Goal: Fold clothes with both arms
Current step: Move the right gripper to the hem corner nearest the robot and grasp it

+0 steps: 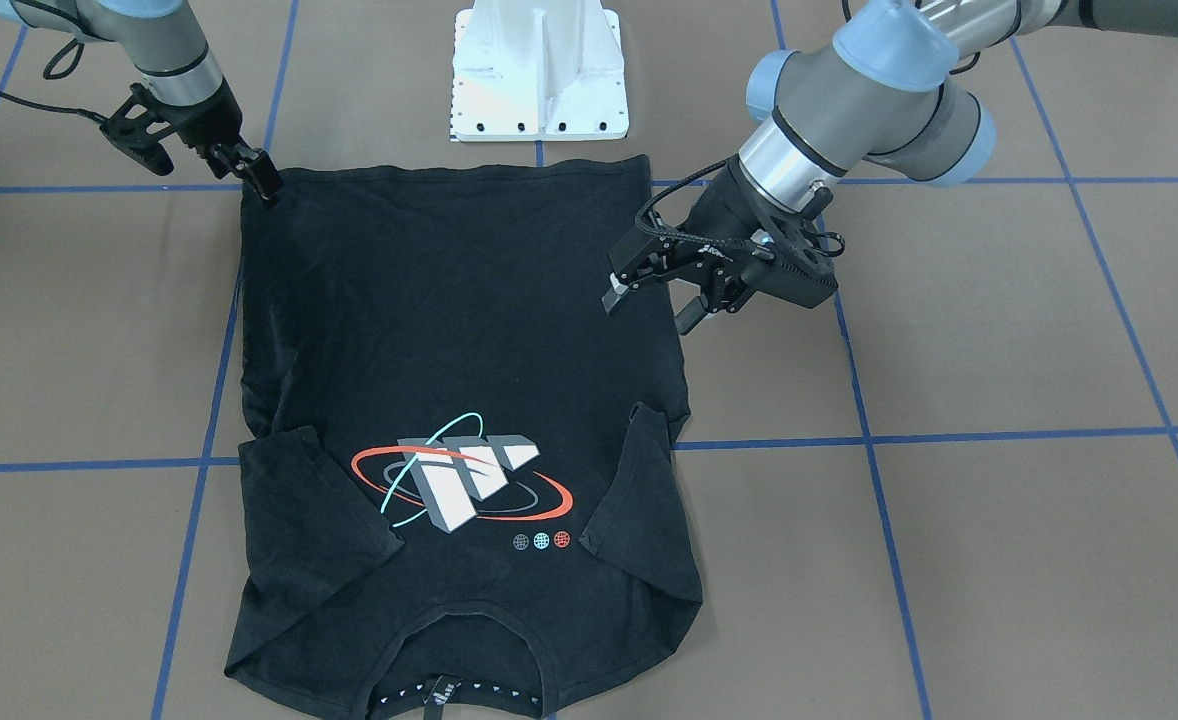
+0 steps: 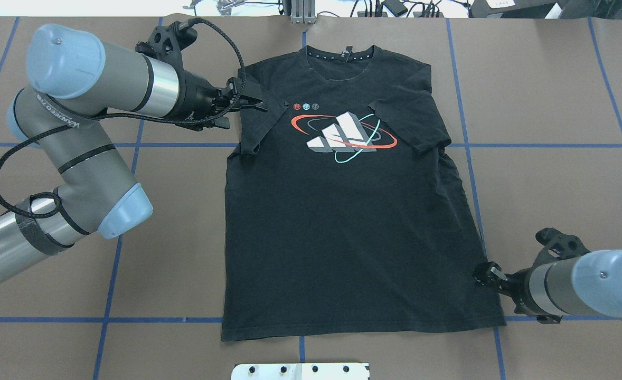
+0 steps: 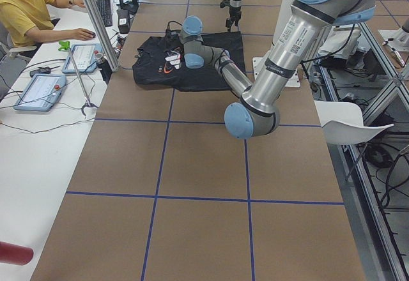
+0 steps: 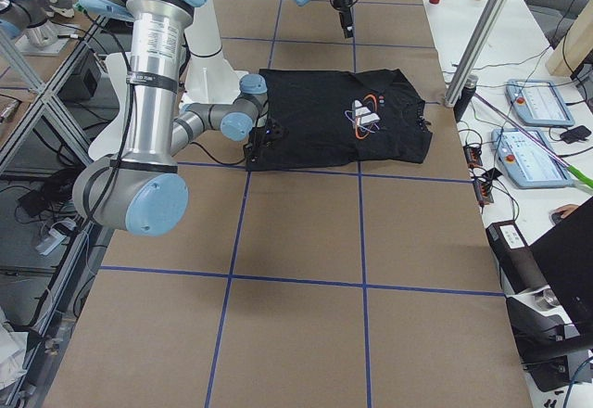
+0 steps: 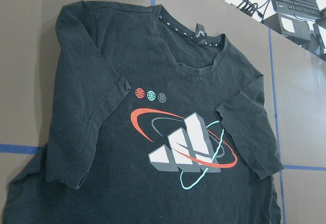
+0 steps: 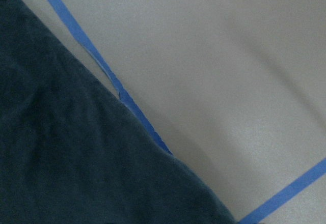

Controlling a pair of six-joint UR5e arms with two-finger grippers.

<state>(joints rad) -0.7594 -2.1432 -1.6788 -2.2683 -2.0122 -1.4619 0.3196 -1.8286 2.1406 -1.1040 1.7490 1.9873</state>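
Closely, right hand (image 1: pixel 261 182) meets T-shirt (image 1: pixel 449 300) hem corner, table (image 1: pixel 999 350) beyond.

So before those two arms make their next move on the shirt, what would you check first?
1. T-shirt lies flat, logo up: ok.
2. Both sleeves folded in over the chest: ok.
3. Left gripper open and ready to grasp: ok.
4. Left gripper down at the cloth: not ok. It looks raised above the shirt's side edge and holds nothing.
5. Right gripper at the hem corner: ok.
6. Right gripper's hold on the cloth: cannot tell. Its dark fingertips blend into the black fabric.
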